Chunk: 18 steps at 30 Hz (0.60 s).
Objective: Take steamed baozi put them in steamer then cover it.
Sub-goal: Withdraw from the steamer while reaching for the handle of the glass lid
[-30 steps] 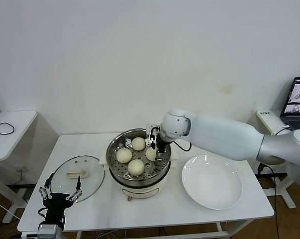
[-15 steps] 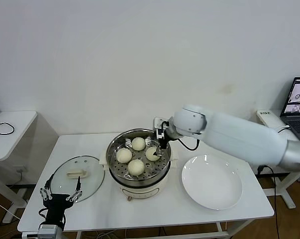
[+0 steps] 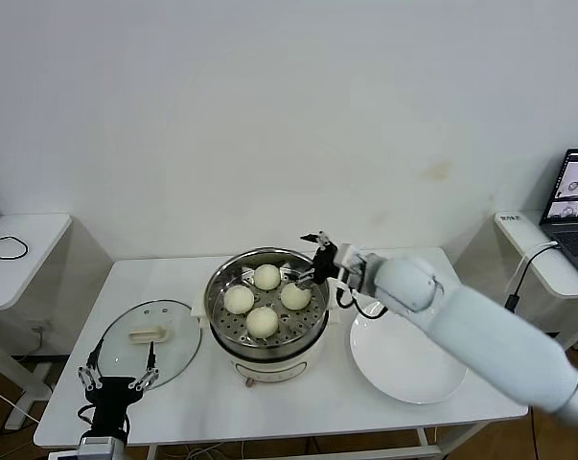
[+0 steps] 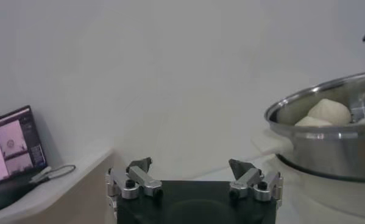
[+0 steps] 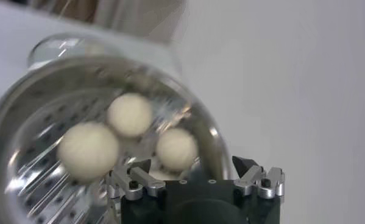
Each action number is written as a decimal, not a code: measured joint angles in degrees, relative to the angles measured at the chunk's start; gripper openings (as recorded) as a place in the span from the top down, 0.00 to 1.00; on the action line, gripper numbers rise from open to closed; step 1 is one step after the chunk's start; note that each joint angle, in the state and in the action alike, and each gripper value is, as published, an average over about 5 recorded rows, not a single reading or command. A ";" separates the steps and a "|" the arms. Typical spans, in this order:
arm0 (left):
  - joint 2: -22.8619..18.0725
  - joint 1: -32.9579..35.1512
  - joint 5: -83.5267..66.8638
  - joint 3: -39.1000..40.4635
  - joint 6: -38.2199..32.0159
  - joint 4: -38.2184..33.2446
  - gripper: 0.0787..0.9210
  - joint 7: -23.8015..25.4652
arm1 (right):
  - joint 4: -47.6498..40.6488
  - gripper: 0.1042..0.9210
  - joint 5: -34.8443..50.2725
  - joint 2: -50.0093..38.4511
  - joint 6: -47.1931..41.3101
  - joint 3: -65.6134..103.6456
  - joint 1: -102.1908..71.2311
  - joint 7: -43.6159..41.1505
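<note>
Four cream-white baozi lie on the perforated tray of the steamer (image 3: 215,316): one at the far side (image 3: 266,276), one on the left (image 3: 238,299), one on the right (image 3: 294,296) and one at the near side (image 3: 262,321). My right gripper (image 3: 310,259) hovers open and empty over the steamer's far right rim. In the right wrist view its jaws (image 5: 191,163) stand apart over the buns (image 5: 88,151). The glass cover (image 3: 154,340) lies flat on the table left of the steamer. My left gripper (image 3: 116,374) is open and empty, raised above the table's front left, near the cover.
A flat white plate (image 3: 408,350) lies empty right of the steamer, under my right forearm. The left wrist view shows the steamer (image 4: 328,146) from the side and a laptop (image 4: 14,146) on a side table. Another side table (image 3: 20,249) stands at the left.
My right gripper has drawn back from the right-hand baozi, up and to the right, to the steamer's rim. The right arm has swung lower over the plate. The left arm stays put.
</note>
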 measured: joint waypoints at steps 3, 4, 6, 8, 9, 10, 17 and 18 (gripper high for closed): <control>0.13 -0.37 0.73 -0.24 -0.28 0.96 0.12 -0.58 | 0.55 0.12 -2.07 2.37 5.11 9.40 -9.08 1.68; 0.24 -0.50 1.09 -0.35 -0.34 1.33 0.12 -0.70 | 0.78 0.12 -2.61 3.33 6.77 12.60 -12.06 2.00; 0.54 -0.76 2.02 -0.58 -0.41 2.12 0.12 -0.77 | 1.27 0.12 -3.41 5.36 9.85 18.86 -17.84 2.35; 0.96 -1.04 3.34 -0.87 -0.43 3.00 0.12 -0.69 | 1.77 0.12 -3.84 7.43 12.52 24.94 -23.46 2.41; 1.25 -1.18 4.22 -1.04 -0.46 3.47 0.12 -0.66 | 2.03 0.12 -3.93 8.40 13.63 27.79 -26.12 2.36; 1.59 -1.32 5.26 -1.22 -0.51 3.97 0.12 -0.65 | 2.31 0.12 -3.98 9.34 14.62 30.59 -28.76 2.26; 5.36 -1.73 17.26 -2.94 -1.40 7.76 0.12 -1.20 | 4.80 0.12 -3.57 14.64 18.91 46.49 -44.84 1.61; 6.04 -1.73 19.54 -3.26 -1.55 8.40 0.12 -1.32 | 5.20 0.12 -3.52 15.22 19.27 48.24 -46.73 1.59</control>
